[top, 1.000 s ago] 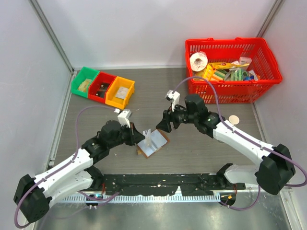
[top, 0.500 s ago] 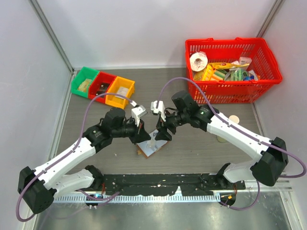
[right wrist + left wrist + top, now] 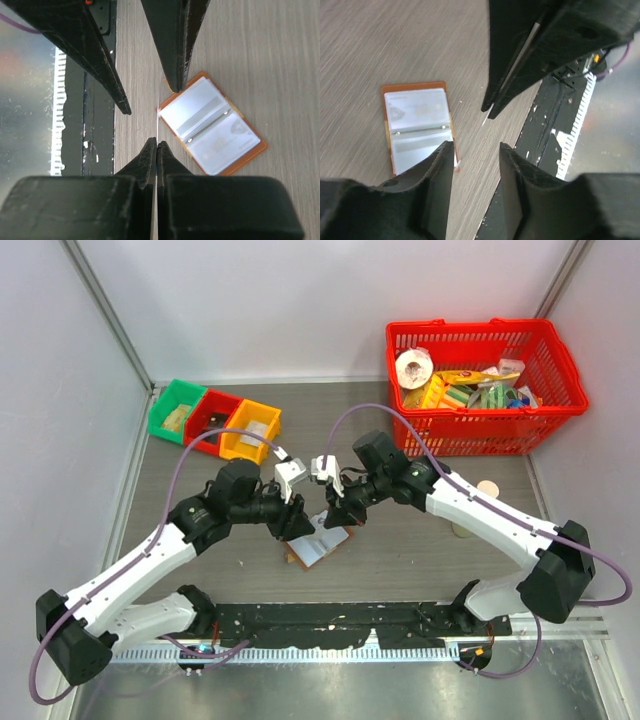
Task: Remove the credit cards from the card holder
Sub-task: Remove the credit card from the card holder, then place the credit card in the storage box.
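The card holder [image 3: 314,550] lies open and flat on the table, brown-edged with pale blue panels; it also shows as the card holder [image 3: 417,127] and the card holder [image 3: 212,131]. My right gripper [image 3: 341,514] hangs just above its far right corner, shut on a thin pale credit card seen edge-on [image 3: 157,131], whose lower corner [image 3: 486,118] pokes out below the tips. The right gripper [image 3: 157,143] has its jaws pressed together on the card. My left gripper [image 3: 296,528] faces it from the left; the left gripper [image 3: 476,149] is open with the card's edge still between its fingers.
A red basket [image 3: 480,345] full of groceries stands at the back right. Green, red and yellow bins [image 3: 215,420] sit at the back left. A small round beige object [image 3: 487,489] lies behind the right arm. A black strip [image 3: 330,618] runs along the near edge.
The right gripper moved in to the upright card and shut on it. The left gripper, shut on that card before, has opened and let it go.
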`<action>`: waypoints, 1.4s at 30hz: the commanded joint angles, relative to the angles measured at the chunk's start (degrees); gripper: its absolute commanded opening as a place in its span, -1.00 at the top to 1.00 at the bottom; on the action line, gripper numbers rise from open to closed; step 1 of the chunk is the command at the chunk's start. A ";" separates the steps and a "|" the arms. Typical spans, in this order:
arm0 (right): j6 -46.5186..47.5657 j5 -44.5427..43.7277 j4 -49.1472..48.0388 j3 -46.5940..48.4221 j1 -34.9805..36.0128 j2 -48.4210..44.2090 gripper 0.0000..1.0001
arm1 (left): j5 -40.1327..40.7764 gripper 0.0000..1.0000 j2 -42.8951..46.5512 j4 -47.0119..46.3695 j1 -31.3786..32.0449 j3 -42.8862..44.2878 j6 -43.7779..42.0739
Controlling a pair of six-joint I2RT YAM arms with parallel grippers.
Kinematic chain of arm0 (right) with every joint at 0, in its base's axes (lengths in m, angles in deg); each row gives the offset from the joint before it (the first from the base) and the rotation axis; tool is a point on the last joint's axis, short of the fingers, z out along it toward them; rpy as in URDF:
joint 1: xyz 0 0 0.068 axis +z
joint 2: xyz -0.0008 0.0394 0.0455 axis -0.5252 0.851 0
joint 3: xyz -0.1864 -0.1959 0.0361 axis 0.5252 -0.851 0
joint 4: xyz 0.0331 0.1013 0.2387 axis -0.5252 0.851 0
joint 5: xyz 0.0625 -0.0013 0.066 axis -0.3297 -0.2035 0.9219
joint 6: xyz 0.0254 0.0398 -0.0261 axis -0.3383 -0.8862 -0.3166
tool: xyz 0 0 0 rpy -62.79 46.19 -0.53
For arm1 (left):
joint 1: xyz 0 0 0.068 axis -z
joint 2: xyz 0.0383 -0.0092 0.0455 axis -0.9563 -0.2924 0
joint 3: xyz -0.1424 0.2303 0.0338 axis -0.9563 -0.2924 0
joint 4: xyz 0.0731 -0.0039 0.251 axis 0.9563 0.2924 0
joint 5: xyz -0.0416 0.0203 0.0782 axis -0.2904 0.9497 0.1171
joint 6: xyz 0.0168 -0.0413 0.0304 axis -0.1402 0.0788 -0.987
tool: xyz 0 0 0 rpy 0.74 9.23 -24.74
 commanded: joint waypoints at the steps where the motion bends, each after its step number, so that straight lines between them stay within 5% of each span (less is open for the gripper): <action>1: -7.10 -1.42 -10.40 -3.14 -0.82 -5.99 0.98 | 12.67 -0.14 5.47 -5.68 0.41 -1.08 6.42; 4: -20.43 -7.72 -25.75 -9.31 -1.62 -10.22 0.98 | 22.17 -0.57 10.92 -12.80 0.49 -5.38 12.13; 7: -30.92 -15.20 -35.90 -15.97 -1.62 -14.78 0.98 | 29.21 -0.77 15.93 -20.18 0.41 -10.39 18.19; 11: -45.77 -26.55 -57.73 -26.77 -1.44 -20.05 0.98 | 36.16 -0.87 20.77 -30.38 0.41 -17.51 27.51; 16: -61.49 -34.97 -73.70 -36.63 -1.44 -23.32 0.98 | 39.42 -0.88 23.42 -43.03 0.49 -25.51 39.11; 22: -72.69 -40.18 -91.10 -42.72 -0.04 -21.75 0.98 | 38.82 -0.80 19.82 -57.98 0.41 -30.88 48.70; 29: -76.29 -40.71 -97.26 -43.86 2.25 -18.05 0.98 | 36.17 -0.68 12.79 -67.56 0.49 -30.09 51.35; 42: -78.84 -42.55 -101.04 -44.21 4.09 -14.45 0.98 | 33.72 -0.13 4.96 -78.73 0.49 -28.25 53.46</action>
